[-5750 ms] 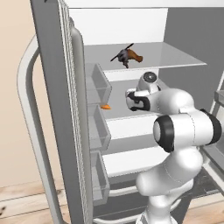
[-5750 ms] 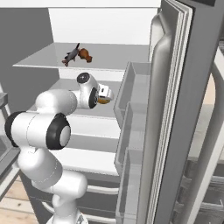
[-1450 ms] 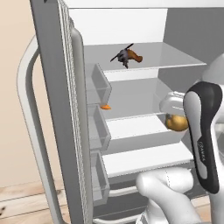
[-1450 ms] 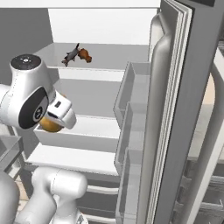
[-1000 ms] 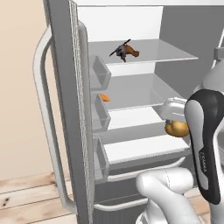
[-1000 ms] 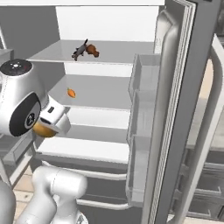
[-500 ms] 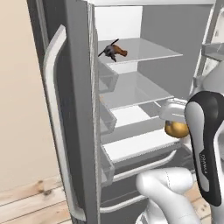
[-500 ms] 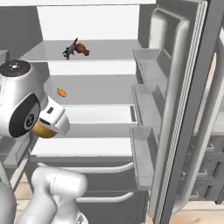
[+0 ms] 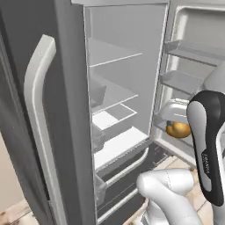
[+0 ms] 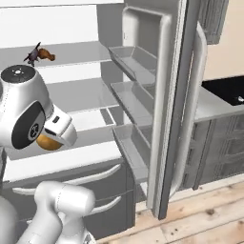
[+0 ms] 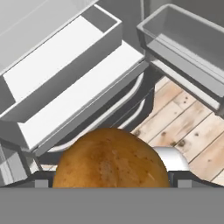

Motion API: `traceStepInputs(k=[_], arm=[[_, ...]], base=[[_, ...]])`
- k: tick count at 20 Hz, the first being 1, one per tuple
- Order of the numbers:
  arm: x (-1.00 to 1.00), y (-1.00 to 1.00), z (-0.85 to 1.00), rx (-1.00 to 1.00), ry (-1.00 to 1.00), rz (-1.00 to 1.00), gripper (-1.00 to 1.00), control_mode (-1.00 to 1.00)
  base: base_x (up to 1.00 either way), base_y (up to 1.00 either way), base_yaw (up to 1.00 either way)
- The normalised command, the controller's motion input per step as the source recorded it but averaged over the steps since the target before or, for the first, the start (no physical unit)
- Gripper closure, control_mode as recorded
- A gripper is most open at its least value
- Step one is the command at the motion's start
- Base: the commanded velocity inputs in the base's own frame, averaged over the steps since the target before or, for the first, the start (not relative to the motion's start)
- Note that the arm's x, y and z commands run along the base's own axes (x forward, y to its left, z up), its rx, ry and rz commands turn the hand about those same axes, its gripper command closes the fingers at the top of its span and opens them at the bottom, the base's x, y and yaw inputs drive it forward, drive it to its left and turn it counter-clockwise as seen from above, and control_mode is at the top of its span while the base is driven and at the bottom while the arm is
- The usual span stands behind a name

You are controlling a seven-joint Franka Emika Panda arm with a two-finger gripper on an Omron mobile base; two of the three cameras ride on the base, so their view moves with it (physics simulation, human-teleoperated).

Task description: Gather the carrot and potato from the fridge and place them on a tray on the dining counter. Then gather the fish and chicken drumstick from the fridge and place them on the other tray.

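Gripper [image 11: 111,186] is clamped on the potato [image 11: 111,158], jaws spread wide because the thing is fat; in the hand view we see the brown spud sitting right between the dark tips, and in both base views it hangs tucked under the wrist [image 10: 49,141], [image 9: 178,129]. We judge it's held low and close to the arm so it clears the fridge on the way to the dining surface.

Chicken drumstick [image 10: 46,54] lies on the upper fridge shelf [image 10: 86,49] in the right base view, with a dark thing touching it [image 10: 33,55], probably the fish, too small to call. Carrot not pointed, can't place it. Trays and the dining surface aren't pointed either.

Edges: open fridge door [image 10: 171,95] with its bins [image 10: 138,90] stands just right of the arm, its handle [image 10: 198,109] sticking out further. Left door [image 9: 57,132] and its handle [image 9: 37,118] crowd the left base view. Drawer pull [image 11: 105,120] sits below the shelves in the hand view. Open room is the wood floor [image 10: 200,219] right of the door, toward the counter with the sink [image 10: 224,95]. Risk we see: clipping the door bins with the elbow.
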Motion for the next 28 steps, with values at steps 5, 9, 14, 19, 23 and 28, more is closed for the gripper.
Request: traceStepInputs(k=[5, 9, 14, 19, 23, 28], arm=[[0.00, 0.00, 0.00, 0.00, 0.00, 0.00, 1.00, 1.00], [0.00, 0.00, 0.00, 0.00, 0.00, 0.00, 1.00, 1.00], [0.00, 0.00, 0.00, 0.00, 0.00, 0.00, 1.00, 1.00], [0.00, 0.00, 0.00, 0.00, 0.00, 0.00, 1.00, 1.00], [0.00, 0.00, 0.00, 0.00, 0.00, 0.00, 1.00, 1.00], [0.00, 0.00, 0.00, 0.00, 0.00, 0.00, 1.00, 1.00]], base=[[-0.28, 0.19, -0.62], [-0.35, 0.15, -0.63], [-0.41, 0.13, -0.62], [-0.69, 0.04, -0.58], [-0.89, -0.09, -0.44], [-0.93, -0.20, -0.35]])
